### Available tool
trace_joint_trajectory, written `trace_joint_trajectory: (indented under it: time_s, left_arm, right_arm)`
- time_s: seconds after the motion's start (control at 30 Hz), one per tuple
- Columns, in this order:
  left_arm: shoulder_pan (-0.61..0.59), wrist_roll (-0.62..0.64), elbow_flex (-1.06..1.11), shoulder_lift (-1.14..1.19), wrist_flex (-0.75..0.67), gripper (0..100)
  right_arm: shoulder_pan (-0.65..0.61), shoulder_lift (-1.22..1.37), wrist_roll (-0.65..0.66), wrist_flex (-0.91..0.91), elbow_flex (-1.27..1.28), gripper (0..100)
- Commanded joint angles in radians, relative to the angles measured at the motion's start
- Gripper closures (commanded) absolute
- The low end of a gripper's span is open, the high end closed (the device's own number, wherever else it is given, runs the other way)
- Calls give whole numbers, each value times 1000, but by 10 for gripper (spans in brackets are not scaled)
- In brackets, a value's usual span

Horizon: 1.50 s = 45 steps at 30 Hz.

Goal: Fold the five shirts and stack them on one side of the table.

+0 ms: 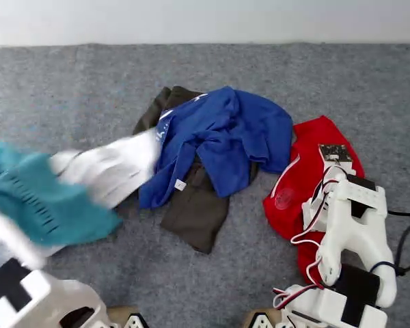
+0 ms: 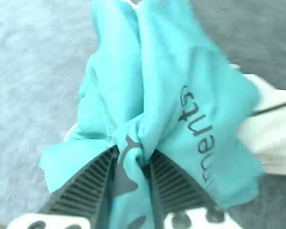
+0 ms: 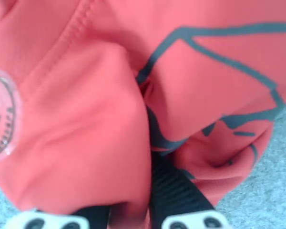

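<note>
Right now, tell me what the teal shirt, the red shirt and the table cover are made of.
The teal shirt: soft knit fabric, probably cotton jersey, matte; it bunches into folds where the left end effector pinches it. The red shirt: similar matte knit, with a stitched seam and printed lines. The table cover: grey felt or short-pile carpet, by its fuzzy, mottled surface.

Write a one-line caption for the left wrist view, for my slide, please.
Left pincer shut on a bunched teal shirt, a white shirt beside it, over the grey table.
</note>
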Motion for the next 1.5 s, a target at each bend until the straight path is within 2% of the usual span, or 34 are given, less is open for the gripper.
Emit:
trace_joint_trajectory:
  time_s: [0.0, 0.07, 0.17, 0.4, 0.57, 0.7, 0.83, 0.97, 1.03, 1.13, 1.33, 1.47]
  left_arm:
    - [-63, -14, -5, -69, 11, 984]
    - [-17, -12, -5, -69, 11, 975]
    - [126, -9, -2, -77, 12, 904]
    - [628, 83, -5, -127, -21, 710]
    - [941, 169, 16, -110, -178, 684]
    - [1085, 161, 22, 25, -339, 647]
    - [1152, 163, -15, 276, -454, 630]
    - [1166, 164, -145, 603, -459, 633]
    - [1162, 164, -255, 744, -397, 652]
    - [1162, 161, -499, 859, -229, 731]
    - [1162, 163, -766, 1059, -66, 970]
    - [1119, 163, -912, 1109, 15, 985]
  right_arm:
    - [-31, 8, -11, -35, 20, 991]
    - [-31, 8, -11, -35, 20, 991]
    - [-31, 8, -8, -35, 20, 991]
    - [-31, 8, -6, -35, 20, 991]
    - [-31, 8, -8, -35, 20, 991]
    - [-31, 8, -8, -35, 20, 991]
    - [-31, 8, -8, -35, 20, 991]
    - [-31, 8, -6, -35, 20, 991]
    - [-31, 8, -6, -35, 20, 991]
    - [-30, 8, -9, -35, 20, 991]
    - [-30, 8, -9, -35, 20, 991]
    - [-30, 8, -9, -35, 20, 991]
